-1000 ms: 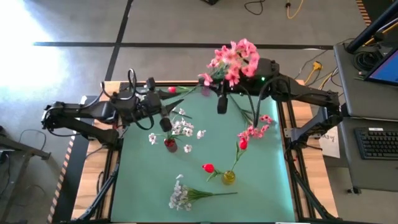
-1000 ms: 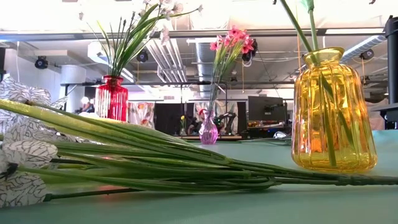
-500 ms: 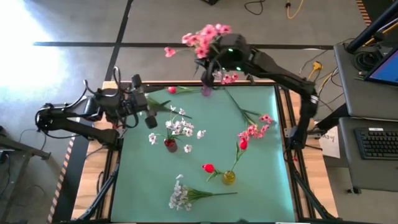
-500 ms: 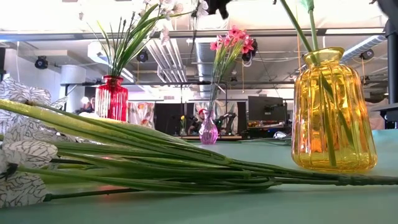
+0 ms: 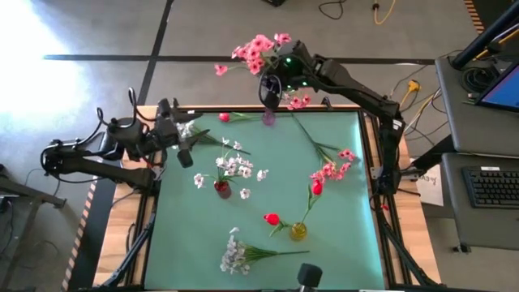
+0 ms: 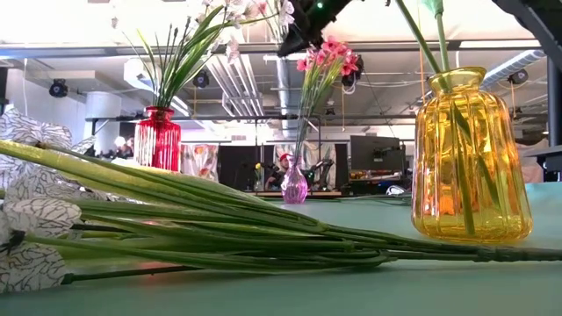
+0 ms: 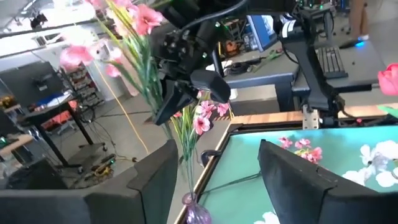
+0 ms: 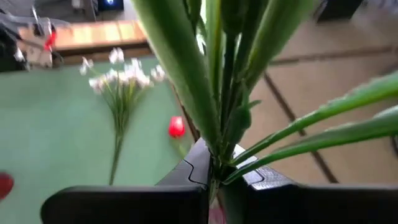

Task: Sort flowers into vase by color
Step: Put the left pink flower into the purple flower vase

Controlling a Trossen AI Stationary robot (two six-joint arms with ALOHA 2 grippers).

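three vases stand on the green mat [image 5: 186,235]: a red vase [image 5: 221,188] left of centre with a white spray in it, a yellow vase [image 5: 298,232] nearer the front with red buds, and a small purple vase [image 5: 268,118] at the far edge. loose on the mat lie one white spray [image 5: 238,254] near the front edge, one pink spray [image 5: 332,166] toward the right side and one red bud [image 5: 272,218] by the far edge.

the right gripper [image 5: 270,91] hangs over the far edge, directly above the purple vase, its jaws closed on the green stems of a pink flower bunch [image 5: 256,51]; the blossoms stand above and beyond the jaws, past the table's far edge, and the stems drop toward the vase mouth.

the left gripper [image 5: 188,150] hovers near the far-left corner, just left of the red vase, jaws apart and holding nothing. the mat's middle lies bare; the right side is crowded by the pink spray.
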